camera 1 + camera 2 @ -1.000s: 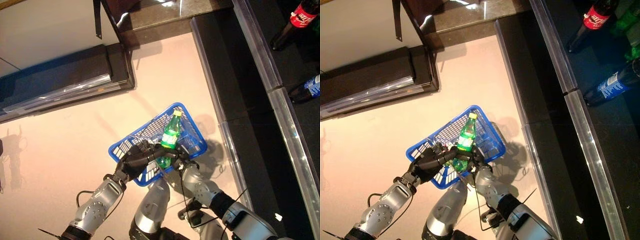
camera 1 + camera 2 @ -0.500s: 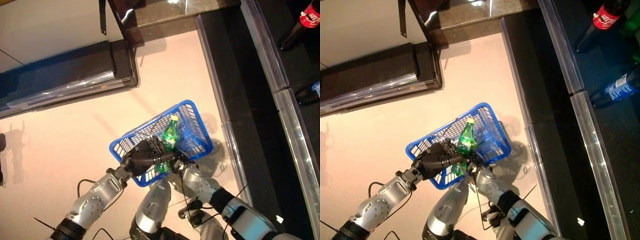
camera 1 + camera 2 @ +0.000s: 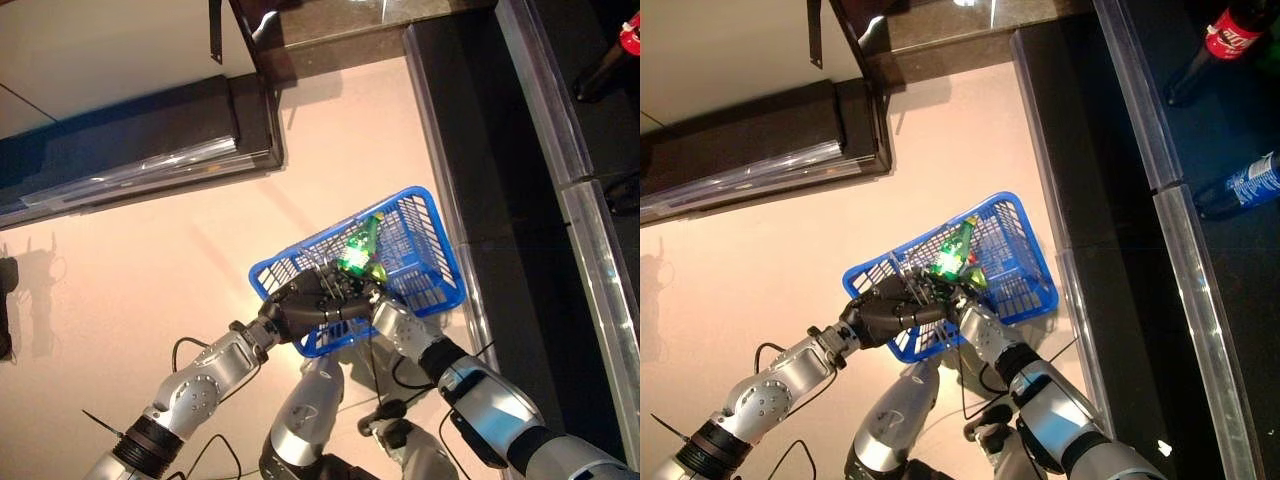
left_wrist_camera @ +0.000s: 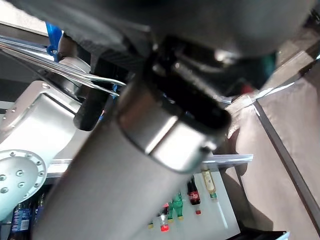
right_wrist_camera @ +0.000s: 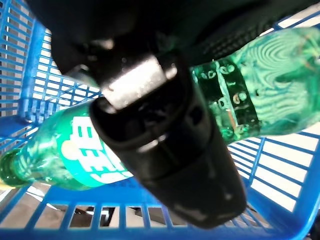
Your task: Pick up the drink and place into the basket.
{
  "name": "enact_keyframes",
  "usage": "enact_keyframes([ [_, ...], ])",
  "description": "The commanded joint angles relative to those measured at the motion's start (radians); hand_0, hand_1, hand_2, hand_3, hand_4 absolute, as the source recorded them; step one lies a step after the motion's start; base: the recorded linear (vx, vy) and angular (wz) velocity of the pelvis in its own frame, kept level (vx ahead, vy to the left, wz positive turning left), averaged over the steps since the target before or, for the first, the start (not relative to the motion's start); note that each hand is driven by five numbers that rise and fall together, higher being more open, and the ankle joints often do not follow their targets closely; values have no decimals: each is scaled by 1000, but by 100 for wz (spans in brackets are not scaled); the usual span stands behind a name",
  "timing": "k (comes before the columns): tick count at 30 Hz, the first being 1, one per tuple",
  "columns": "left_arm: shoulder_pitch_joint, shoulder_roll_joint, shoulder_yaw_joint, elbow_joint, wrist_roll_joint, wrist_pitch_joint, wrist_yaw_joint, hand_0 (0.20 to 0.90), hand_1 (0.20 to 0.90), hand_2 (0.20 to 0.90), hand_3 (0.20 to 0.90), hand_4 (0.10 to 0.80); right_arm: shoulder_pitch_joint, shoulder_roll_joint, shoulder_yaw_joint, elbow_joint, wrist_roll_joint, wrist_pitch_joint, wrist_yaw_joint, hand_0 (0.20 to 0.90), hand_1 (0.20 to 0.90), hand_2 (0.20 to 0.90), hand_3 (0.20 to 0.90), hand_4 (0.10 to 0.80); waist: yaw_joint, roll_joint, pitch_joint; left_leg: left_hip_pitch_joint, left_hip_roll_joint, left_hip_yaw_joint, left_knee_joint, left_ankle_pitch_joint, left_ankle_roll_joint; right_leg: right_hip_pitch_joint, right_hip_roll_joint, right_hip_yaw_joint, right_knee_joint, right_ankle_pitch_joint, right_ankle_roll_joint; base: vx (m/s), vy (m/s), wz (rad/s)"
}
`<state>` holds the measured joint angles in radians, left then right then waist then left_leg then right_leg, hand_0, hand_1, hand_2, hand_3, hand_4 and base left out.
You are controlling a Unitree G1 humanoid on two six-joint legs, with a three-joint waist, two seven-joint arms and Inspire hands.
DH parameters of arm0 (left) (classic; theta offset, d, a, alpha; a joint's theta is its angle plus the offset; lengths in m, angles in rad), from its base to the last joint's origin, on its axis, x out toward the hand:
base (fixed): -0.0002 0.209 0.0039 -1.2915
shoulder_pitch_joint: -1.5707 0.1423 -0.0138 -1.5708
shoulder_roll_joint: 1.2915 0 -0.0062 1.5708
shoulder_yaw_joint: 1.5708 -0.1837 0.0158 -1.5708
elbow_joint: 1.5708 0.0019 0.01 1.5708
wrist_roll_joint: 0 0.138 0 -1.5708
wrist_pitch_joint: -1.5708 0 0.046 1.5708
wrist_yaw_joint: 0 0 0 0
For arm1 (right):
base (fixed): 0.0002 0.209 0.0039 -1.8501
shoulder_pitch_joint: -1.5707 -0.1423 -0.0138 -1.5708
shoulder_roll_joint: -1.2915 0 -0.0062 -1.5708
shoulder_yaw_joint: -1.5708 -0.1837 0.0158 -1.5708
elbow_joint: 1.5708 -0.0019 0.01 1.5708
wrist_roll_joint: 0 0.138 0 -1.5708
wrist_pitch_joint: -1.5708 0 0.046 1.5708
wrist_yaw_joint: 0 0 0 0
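The green drink bottle [image 5: 150,125] lies tilted inside the blue basket [image 3: 425,270], cap toward the far rim and base toward the near rim, where both hands meet. The right wrist view shows the right hand [image 3: 962,298] with its thumb and fingers curled round the bottle's middle, the blue mesh right behind it. The left hand [image 3: 300,308] sits at the basket's near rim with fingers curled round what seems to be the wire handle, holding the basket off the pale floor [image 3: 150,270].

The placing step looks nearly done: the bottle is within the walls but not yet let go. The next move, I judge, calls for lowering the bottle until it rests on the basket's bottom, then loosening the right hand and drawing it up clear of the rim and handle without dragging the bottle out.

Counted: one green bottle in the right hand, one basket, two hands. On the dark shelf [image 3: 1240,250] along the floor's right edge lie more bottles, among them one red-labelled cola [image 3: 1225,35] and one blue-labelled [image 3: 1250,185]. A dark cabinet [image 3: 130,130] borders the floor's far-left edge.
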<state>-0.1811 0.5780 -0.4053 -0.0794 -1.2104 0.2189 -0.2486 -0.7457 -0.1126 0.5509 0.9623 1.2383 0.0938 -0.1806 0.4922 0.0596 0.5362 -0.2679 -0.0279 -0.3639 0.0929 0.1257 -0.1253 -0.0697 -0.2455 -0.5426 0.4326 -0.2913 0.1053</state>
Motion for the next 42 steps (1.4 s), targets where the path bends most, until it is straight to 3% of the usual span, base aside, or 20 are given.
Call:
enact_keyframes([
  [1, -91, -132, -35, -376, -162, -75, -243, 300, 300, 300, 200, 100, -176, 92, -49, -21, 92, -64, 19, 900, 900, 900, 900, 800, -5, 35, -84, 62, -25, 39, -46, -16, 98, -60, 12, 4, -9, 169, -32, 0, 0, 0],
  [15, -61, -149, -8, -360, -148, -77, -238, 300, 300, 300, 200, 100, -132, 45, -61, -121, 125, -95, 71, 900, 900, 900, 900, 800, -27, 28, -79, 60, -15, 63, -50, -19, 95, -76, 14, 11, -1, 167, -30, 0, 0, 0],
  [25, 57, -152, 53, -309, -112, -109, -245, 300, 300, 300, 200, 100, 93, -38, -43, -365, 64, -153, 96, 900, 900, 900, 900, 800, -72, -1, -87, 68, 5, 99, -66, -23, 90, -75, 33, 36, -36, 174, -28, -10, -20, -1],
  [29, 103, -152, 61, -270, -94, -171, -218, 300, 300, 300, 200, 100, 231, -66, -35, -482, 19, -160, 135, 900, 900, 900, 900, 800, -105, -17, -93, 83, 21, 125, -78, -27, 86, -64, 50, 56, -66, 179, -28, -24, -35, -16],
  [33, 157, -155, 71, -208, -3, -296, -180, 300, 300, 300, 200, 100, 383, -101, -43, -595, -57, -155, 195, 900, 900, 900, 900, 800, -142, -31, -111, 86, 36, 152, -82, -11, 86, -54, 71, 70, -112, 210, -35, -48, -8, -18],
  [42, 255, -177, 121, -69, 109, -480, -84, 300, 300, 300, 200, 100, 658, -190, -57, -740, -147, -125, 370, 900, 900, 900, 900, 800, -221, -66, -165, 140, 71, 222, -115, -18, 70, -1, 114, 137, -217, 232, -22, -15, -19, -26],
])
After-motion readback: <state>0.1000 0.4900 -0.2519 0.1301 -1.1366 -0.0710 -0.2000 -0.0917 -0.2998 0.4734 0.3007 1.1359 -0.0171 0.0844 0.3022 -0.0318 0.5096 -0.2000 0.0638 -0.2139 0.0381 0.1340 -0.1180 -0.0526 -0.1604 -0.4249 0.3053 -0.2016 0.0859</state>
